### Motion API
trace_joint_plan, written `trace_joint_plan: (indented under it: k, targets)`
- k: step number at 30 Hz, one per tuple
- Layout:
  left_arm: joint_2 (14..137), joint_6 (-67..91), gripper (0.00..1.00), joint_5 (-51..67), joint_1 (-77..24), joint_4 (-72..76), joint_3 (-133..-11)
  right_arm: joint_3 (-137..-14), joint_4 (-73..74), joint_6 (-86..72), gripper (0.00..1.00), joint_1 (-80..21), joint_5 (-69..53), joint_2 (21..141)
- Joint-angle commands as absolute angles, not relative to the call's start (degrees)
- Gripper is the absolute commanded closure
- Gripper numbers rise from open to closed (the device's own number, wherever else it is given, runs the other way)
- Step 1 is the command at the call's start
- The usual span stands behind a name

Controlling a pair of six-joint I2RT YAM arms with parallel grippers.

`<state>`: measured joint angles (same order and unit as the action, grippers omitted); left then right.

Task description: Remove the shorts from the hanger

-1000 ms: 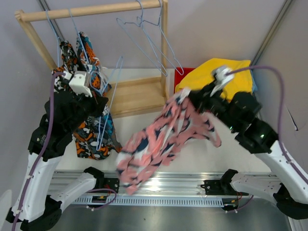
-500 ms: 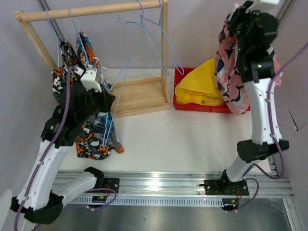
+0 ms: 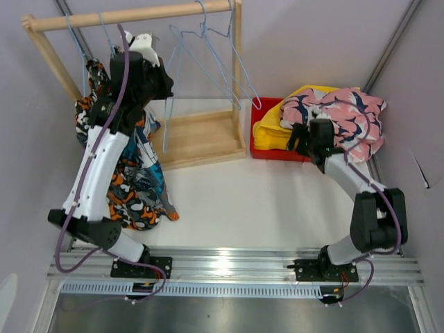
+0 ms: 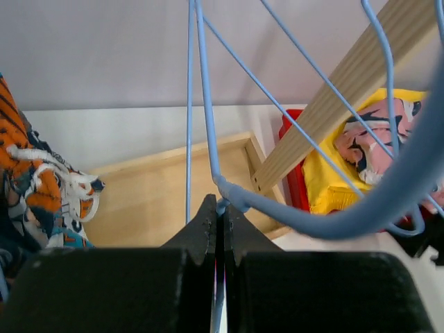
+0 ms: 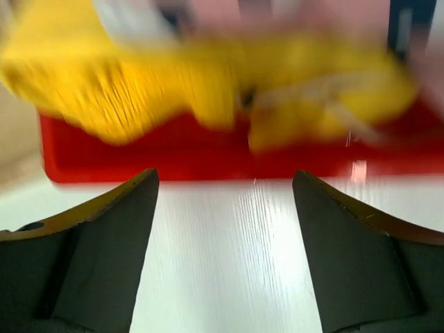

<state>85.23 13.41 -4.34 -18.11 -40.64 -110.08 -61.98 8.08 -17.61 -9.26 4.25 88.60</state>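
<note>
Printed orange-black-white shorts (image 3: pixel 128 201) and teal-orange shorts (image 3: pixel 151 170) hang from hangers at the rack's left end. My left gripper (image 3: pixel 164 87) is raised beside the rod, shut on the wire of an empty blue hanger (image 3: pixel 168 111); in the left wrist view the left gripper (image 4: pixel 220 208) pinches that hanger (image 4: pixel 208 139). The pink printed shorts (image 3: pixel 343 114) lie on the yellow shorts (image 3: pixel 274 125) in the red bin (image 3: pixel 277 154). My right gripper (image 3: pixel 300 139) is open at the bin's front edge; the blurred right wrist view shows the right gripper (image 5: pixel 225 201) with nothing between its fingers.
The wooden rack has a top rod (image 3: pixel 132 15), a right post (image 3: pixel 238 69) and a base board (image 3: pixel 201 139). Two more empty blue hangers (image 3: pixel 222 62) hang on the rod near the post. White table (image 3: pixel 263 201) lies between the arms.
The right arm swung the pink shorts up and over to the red bin and let them go, jaws now open. The left arm lifted the empty hanger up beside the rod.
</note>
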Motion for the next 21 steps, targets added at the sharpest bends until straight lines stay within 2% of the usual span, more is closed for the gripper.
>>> trace_joint_plan:
  k: [1,7,14,21]
  targets:
    - [90.6,12.2,1.00,-5.4,-17.6,-41.2,-123.4,-53.5,-4.7,-24.4,0.16,-9.8,0.7,78.3]
    - [101.2,13.0,1.00,-5.4,-17.2,-46.2,-143.1,-46.0,-5.9,-25.2,0.17,-12.7,-0.9,74.0]
    - [102.1,13.5,1.00,-6.5,-16.8,-40.4,-141.5,-43.4,-5.4,-24.2,0.19,-12.8,-1.7,72.0]
    - [107.5,13.9,1.00,-6.1,-15.2,-34.8,-145.5,-41.4,-5.4,-23.6,0.20,-12.8,-2.3,69.1]
